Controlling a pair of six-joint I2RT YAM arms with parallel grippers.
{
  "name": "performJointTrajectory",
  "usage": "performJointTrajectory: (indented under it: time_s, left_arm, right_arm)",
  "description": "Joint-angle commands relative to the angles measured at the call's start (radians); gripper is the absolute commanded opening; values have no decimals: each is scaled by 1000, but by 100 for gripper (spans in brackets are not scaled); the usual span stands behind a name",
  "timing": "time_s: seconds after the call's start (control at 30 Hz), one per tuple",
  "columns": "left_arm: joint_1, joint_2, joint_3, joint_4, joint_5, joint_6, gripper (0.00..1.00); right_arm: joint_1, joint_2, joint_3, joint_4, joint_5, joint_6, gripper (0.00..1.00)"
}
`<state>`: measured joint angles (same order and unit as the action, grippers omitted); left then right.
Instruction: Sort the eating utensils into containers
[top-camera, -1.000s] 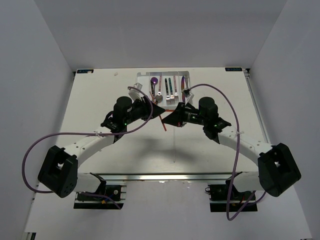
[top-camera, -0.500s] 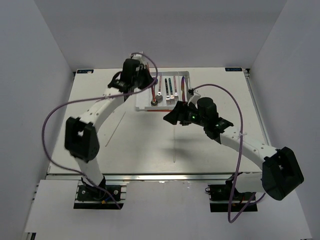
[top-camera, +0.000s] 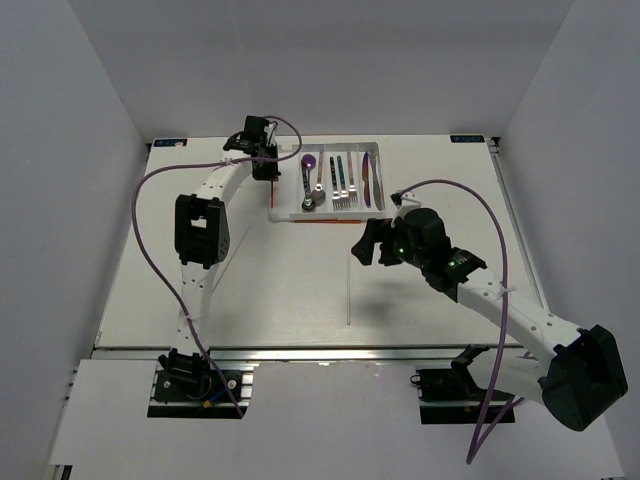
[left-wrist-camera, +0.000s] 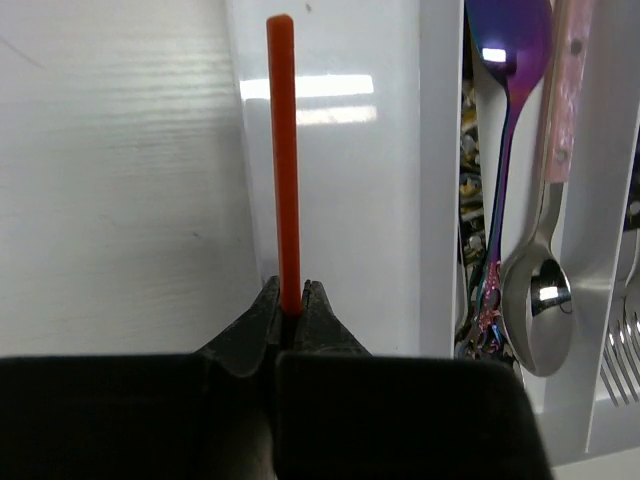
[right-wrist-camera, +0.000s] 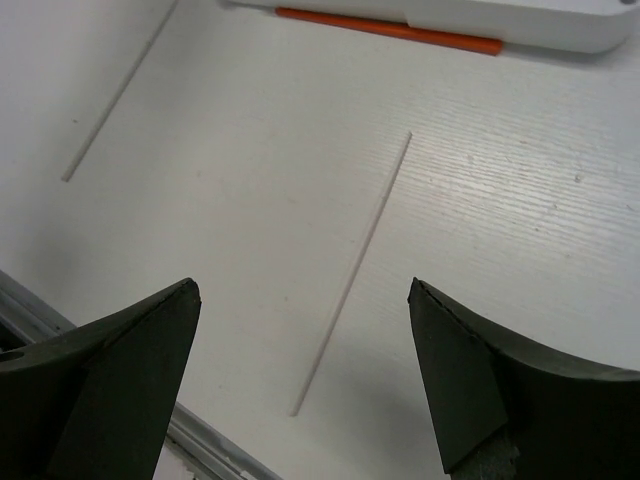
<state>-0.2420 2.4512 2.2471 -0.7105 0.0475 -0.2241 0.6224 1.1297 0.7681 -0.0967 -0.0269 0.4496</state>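
Note:
My left gripper (left-wrist-camera: 290, 295) is shut on a red-orange chopstick (left-wrist-camera: 283, 150), which points out over the leftmost compartment of the white tray (left-wrist-camera: 350, 200). In the top view that gripper (top-camera: 269, 170) hangs at the left end of the tray (top-camera: 375, 150). An iridescent purple spoon (left-wrist-camera: 510, 90) and a silver spoon (left-wrist-camera: 545, 285) lie in the neighbouring compartment, with forks (top-camera: 341, 190) further right. A second red-orange chopstick (right-wrist-camera: 390, 30) lies on the table along the tray's near edge. My right gripper (right-wrist-camera: 305, 330) is open and holds nothing, above a thin white chopstick (right-wrist-camera: 350, 275).
Another thin white chopstick (right-wrist-camera: 120, 95) lies on the table to the left. In the top view the white chopstick (top-camera: 348, 290) below my right gripper (top-camera: 365, 245) runs towards the table's near edge. White walls enclose the table on three sides.
The two grippers met over the table's middle at the red-orange chopstick; the right one opened and drew back right. The left arm swung to the tray's left end with the chopstick.

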Motion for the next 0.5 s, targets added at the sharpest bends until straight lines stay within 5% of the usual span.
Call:
performJointTrajectory:
  time_s: [0.0,0.33,0.47]
  left_arm:
    - [-14,-52,-24,95,100,34,3]
    - [-13,-49,-37,157,141,-12,4]
    - [-13,-55,-53,148,126,-12,25]
  right_arm:
    - [0,-28,-33,-24,51,-38,89]
    - [2,50,-38,-5,-13,-17,89]
    - [5,70,-24,-6,-16,-9,89]
